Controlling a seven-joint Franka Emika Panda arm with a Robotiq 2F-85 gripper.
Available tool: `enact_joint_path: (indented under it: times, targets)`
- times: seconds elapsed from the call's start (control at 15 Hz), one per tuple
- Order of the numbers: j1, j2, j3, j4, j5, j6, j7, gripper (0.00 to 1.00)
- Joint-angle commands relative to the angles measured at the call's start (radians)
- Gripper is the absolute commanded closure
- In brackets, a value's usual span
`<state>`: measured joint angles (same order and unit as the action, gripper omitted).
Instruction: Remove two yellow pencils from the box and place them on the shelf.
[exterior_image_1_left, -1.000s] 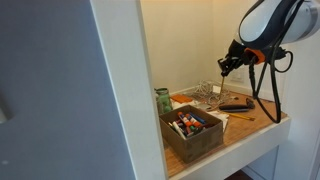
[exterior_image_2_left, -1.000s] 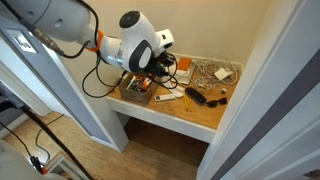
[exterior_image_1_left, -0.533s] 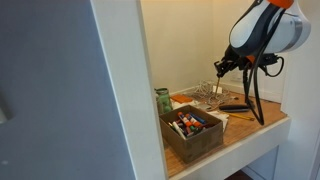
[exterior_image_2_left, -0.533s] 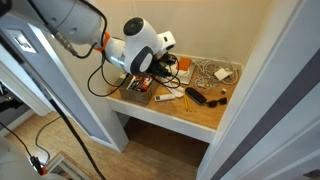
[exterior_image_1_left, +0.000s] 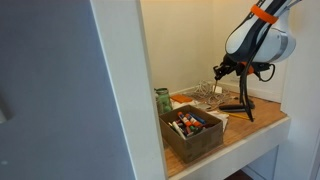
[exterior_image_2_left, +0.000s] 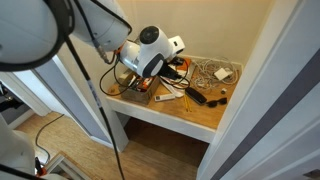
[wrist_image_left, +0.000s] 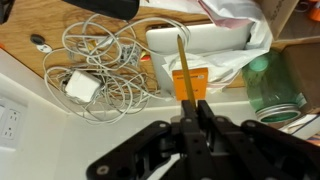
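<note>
Shelf (wrist_image_left: 50, 20) matt wood; box (exterior_image_1_left: 195, 143) dull cardboard; jar (wrist_image_left: 272, 88) glossy green glass; cables (wrist_image_left: 105, 50) smooth plastic.

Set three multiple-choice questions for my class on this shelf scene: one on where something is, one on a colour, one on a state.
1. Where does the box stand?
A. on the shelf, near its front edge
B. on the floor
C. hanging on the wall

2. What colour is the glass jar?
A. red
B. green
C. black

3. How are the fingers?
A. wide open and empty
B. shut on a spoon
C. shut on a yellow pencil

Answers:
1 A, an exterior view shows it by the white front edge.
2 B, the wrist view shows green glass.
3 C, the pencil sticks out from between them in the wrist view.
</note>
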<state>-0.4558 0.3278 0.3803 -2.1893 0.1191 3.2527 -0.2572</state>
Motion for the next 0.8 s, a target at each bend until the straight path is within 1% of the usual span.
enact_joint_path:
  times: [0.0, 0.07, 0.33, 0.47, 0.73]
  targets:
    - [-0.176, 0.107, 0.154, 0.078, -0.036, 0.008, -0.076, 0.97]
    - [-0.221, 0.129, 0.194, 0.089, -0.045, 0.004, -0.099, 0.97]
    - [-0.364, 0.203, 0.326, 0.112, -0.081, -0.015, -0.177, 0.97]
    - [-0.406, 0.232, 0.366, 0.113, -0.095, -0.024, -0.203, 0.97]
    - [-0.448, 0.273, 0.403, 0.112, -0.109, -0.035, -0.238, 0.97]
